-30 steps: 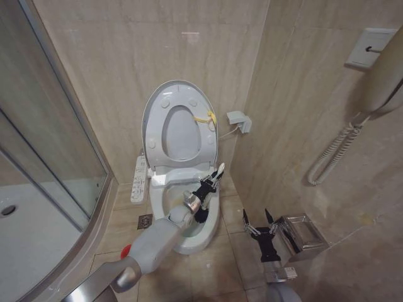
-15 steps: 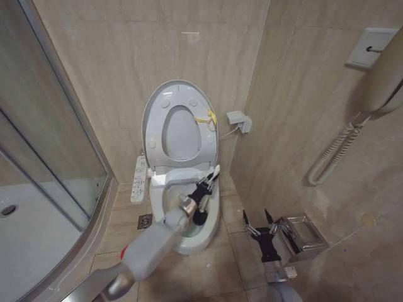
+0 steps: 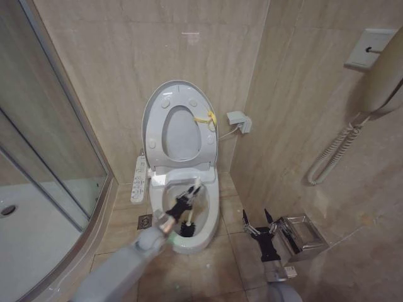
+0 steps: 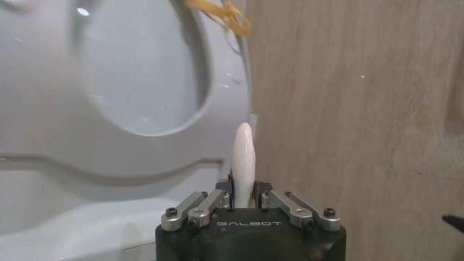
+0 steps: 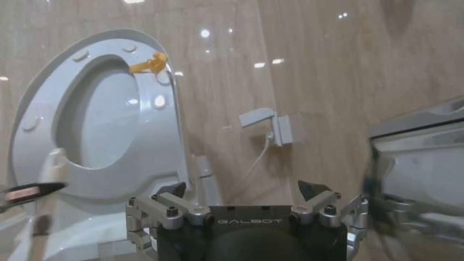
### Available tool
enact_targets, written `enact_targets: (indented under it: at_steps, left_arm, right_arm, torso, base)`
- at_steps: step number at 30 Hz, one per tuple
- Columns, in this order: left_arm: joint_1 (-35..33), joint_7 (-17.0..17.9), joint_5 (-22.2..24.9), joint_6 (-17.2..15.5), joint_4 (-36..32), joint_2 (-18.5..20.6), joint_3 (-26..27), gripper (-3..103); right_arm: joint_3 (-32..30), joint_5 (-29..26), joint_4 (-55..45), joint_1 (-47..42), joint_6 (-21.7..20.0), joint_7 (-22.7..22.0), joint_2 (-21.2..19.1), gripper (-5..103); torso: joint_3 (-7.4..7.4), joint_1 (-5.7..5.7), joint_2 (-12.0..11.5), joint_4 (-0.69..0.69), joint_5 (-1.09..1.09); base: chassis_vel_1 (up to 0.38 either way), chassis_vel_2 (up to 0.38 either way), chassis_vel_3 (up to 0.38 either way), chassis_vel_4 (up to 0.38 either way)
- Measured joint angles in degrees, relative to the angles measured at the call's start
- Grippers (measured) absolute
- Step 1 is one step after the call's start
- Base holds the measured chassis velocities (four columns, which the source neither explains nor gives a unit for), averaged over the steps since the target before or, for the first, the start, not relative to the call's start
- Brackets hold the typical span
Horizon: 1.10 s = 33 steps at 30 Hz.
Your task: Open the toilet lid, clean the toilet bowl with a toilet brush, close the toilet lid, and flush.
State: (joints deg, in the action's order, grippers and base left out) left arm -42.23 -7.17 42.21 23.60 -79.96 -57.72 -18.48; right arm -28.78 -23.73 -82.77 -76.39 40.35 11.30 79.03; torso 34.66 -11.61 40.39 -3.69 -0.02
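Note:
The toilet lid [image 3: 181,135] stands raised against the wall with the seat ring up in front of it and a yellow tag [image 3: 204,117] at its edge. Below it lies the open white toilet bowl [image 3: 211,211]. My left gripper [image 3: 183,202] reaches over the bowl, shut on the white handle of the toilet brush [image 3: 194,186]. The dark bristle head [image 3: 187,228] is down inside the bowl. The left wrist view shows the handle [image 4: 243,155] pinched in that gripper [image 4: 243,193]. My right gripper [image 3: 259,221] hangs open low to the bowl's right, also visible as the right gripper [image 5: 243,190].
A button panel [image 3: 139,179] runs along the bowl's left side. A glass shower door [image 3: 50,157] stands at the left. A shiny metal bin [image 3: 303,236] sits by the right wall, under a corded wall handset [image 3: 378,82]. A small wall box [image 3: 239,121] hangs beside the lid.
My left arm has drawn back and to the left, carrying the brush head from the bowl's right side toward its middle. The right arm has not moved.

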Motion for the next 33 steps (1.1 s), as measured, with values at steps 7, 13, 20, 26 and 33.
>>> enact_targets:
  at_steps: [7,13,20,26,33]
  left_arm:
    - [-9.63,-0.36,0.04,-0.74,-6.62,8.42,5.61,18]
    - [-11.81,-0.78,-0.32,-0.46,-6.23,8.95,8.03,18]
    - [-8.52,-0.97,-0.38,-0.12,-4.5,6.53,7.4,18]
    - [-3.05,-1.1,-1.01,0.39,-0.78,3.49,4.19,18]
    - [2.21,-2.54,-4.99,2.77,11.68,-2.89,0.52,18]
  right_arm:
    - [0.77,0.39,0.12,0.38,0.15,0.48,1.19,100]
    - [1.01,0.82,-0.08,0.23,0.15,0.62,1.7,100]
    - [0.9,1.21,-0.15,-0.19,0.21,0.7,1.92,100]
    - [0.57,1.45,-0.43,-0.37,0.25,0.71,2.35,100]
    - [-0.12,1.53,-0.46,-0.93,0.27,0.66,2.49,100]
  torso:
    - [0.02,0.0,-0.02,-0.03,0.0]
    - [0.04,-0.01,-0.03,0.03,0.01]
    - [0.03,-0.01,-0.03,0.01,0.01]
    - [0.04,-0.01,-0.03,0.01,0.01]
    - [0.03,-0.01,-0.02,0.03,0.04]
  base:
    - [0.0,0.0,0.0,0.0]
    - [0.0,0.0,0.0,0.0]
    - [0.0,0.0,0.0,0.0]
    - [0.0,0.0,0.0,0.0]
    - [0.0,0.0,0.0,0.0]
